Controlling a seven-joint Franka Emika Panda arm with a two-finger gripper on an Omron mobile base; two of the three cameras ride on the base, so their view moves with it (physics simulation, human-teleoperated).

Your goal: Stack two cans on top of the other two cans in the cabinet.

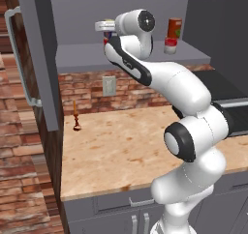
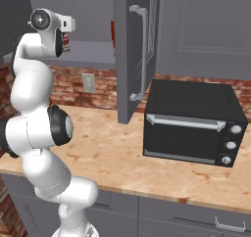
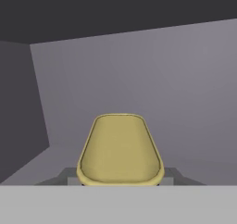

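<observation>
The blue can (image 3: 120,149) sat clenched between my jaws, its yellow face toward my camera, held up inside the cabinet (image 1: 140,54) near the shelf's left end. My gripper (image 1: 107,31) was there above the shelf; what lay under the can was, I think, a red-and-white can, though my wrist hid most of it. Toward the shelf's right end the orange can (image 1: 175,28) stood on a red-and-white can (image 1: 170,46). The door (image 1: 36,59) hung open at left.
</observation>
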